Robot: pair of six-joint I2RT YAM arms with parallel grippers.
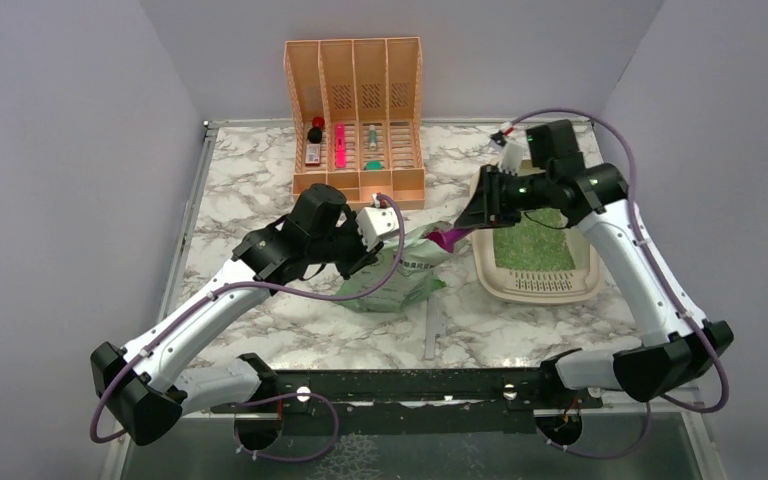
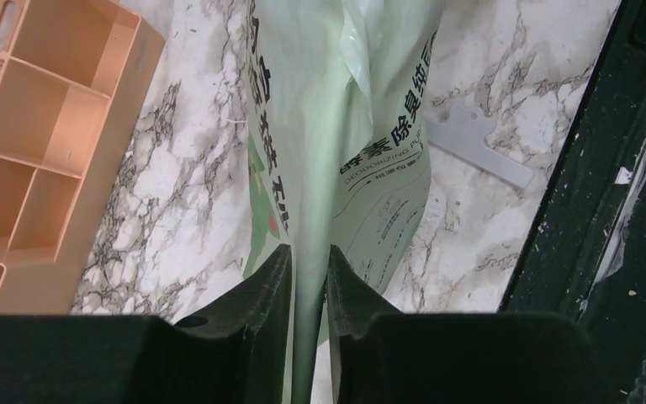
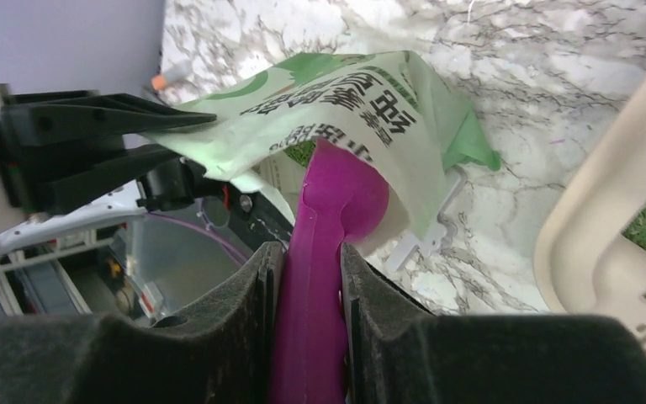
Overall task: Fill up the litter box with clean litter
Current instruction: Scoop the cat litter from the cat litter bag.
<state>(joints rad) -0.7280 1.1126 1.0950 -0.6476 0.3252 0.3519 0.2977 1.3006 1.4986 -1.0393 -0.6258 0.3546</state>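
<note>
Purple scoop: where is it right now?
Top view, right of centre: the purple scoop is pinched in the right fingers, its bowl tucked into the green bag, just left of the litter box.

A peach slatted file organizer point(image 1: 354, 115) stood at the back of a white marble-patterned table point(image 1: 250, 190), against a grey wall point(image 1: 410, 20). Its slots held a red-capped bottle point(image 1: 315, 135), a pink marker point(image 1: 340, 145) and a small green item point(image 1: 374, 163). In front of the organizer lay a pale green bag point(image 1: 400, 275) printed with dark characters. A magenta scoop point(image 1: 450, 238) poked into the bag's mouth, in front of the organizer's right end.
</note>
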